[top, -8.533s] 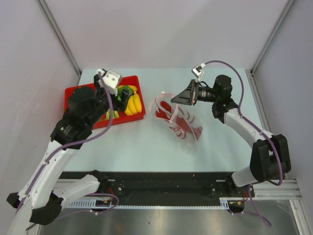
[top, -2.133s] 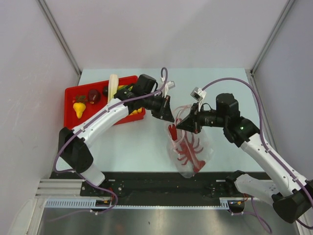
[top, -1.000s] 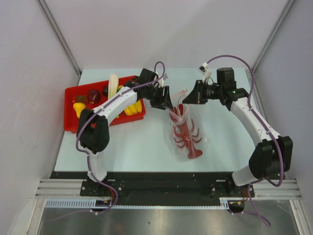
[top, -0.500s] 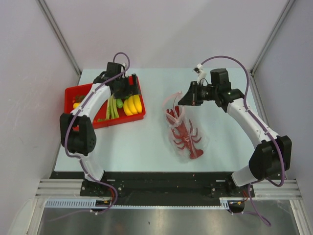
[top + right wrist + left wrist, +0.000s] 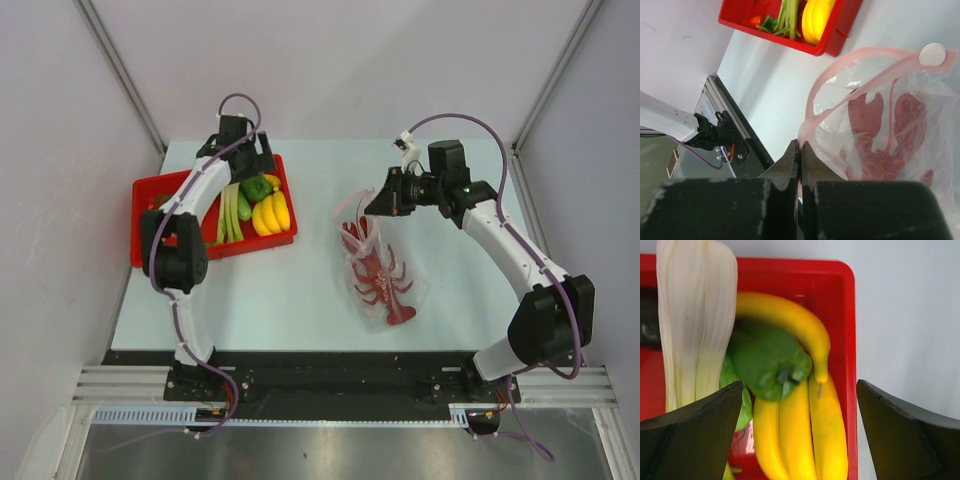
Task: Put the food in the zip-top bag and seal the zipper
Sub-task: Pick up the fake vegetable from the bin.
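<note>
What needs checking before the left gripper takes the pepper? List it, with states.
1. Left gripper open: ok.
2. Pepper below it: ok, slightly off centre.
3. Pepper free of neighbours: not ok; it lies against the bananas and leek.
4. Right gripper shut on zipper: ok.
5. Bag mouth open: ok.
6. Lobster inside bag: ok.

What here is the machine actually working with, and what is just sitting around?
Part of the job:
zip-top bag
its zipper
lobster, already inside the bag
bananas
green pepper
leek

Just there:
red tray, holding the remaining food
metal rail at the near edge
</note>
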{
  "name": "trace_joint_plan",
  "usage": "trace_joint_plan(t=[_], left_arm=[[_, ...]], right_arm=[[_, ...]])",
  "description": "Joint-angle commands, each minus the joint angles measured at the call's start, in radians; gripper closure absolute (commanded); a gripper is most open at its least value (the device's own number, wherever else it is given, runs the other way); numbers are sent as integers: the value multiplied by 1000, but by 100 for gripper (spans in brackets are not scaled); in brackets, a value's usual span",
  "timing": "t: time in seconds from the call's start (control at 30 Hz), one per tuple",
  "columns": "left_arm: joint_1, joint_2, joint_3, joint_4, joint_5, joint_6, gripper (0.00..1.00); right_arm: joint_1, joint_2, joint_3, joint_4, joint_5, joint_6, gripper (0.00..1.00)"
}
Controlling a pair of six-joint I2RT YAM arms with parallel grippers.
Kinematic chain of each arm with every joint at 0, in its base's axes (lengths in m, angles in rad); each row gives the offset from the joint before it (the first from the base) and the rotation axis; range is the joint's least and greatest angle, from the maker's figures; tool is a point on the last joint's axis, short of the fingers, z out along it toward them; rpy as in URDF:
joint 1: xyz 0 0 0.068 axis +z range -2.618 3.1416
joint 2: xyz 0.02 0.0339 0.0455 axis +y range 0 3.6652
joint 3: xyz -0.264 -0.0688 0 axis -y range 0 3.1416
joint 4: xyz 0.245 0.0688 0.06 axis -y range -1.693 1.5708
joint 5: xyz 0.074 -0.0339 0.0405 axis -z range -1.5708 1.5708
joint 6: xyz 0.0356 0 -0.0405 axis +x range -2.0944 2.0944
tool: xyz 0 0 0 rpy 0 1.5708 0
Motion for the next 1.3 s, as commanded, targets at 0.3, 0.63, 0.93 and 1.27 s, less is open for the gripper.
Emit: trace_joint_plan(t=[0.3,0.63,0.93,1.27], left_arm=[[-18,211,201,-108,-230,-199,0],[-14,266,235,-126,-180,-163,11],[-16,-83,66,-51,-18,-110,44],[-27,-427,-329,224,654,57,56]], right_arm=[[-19,50,65,5,16,-31,100],[-13,50,70,-4,5,-39,100],[34,36,80,-10,-22,-65,100],[102,26,123,4,-41,-49,100]])
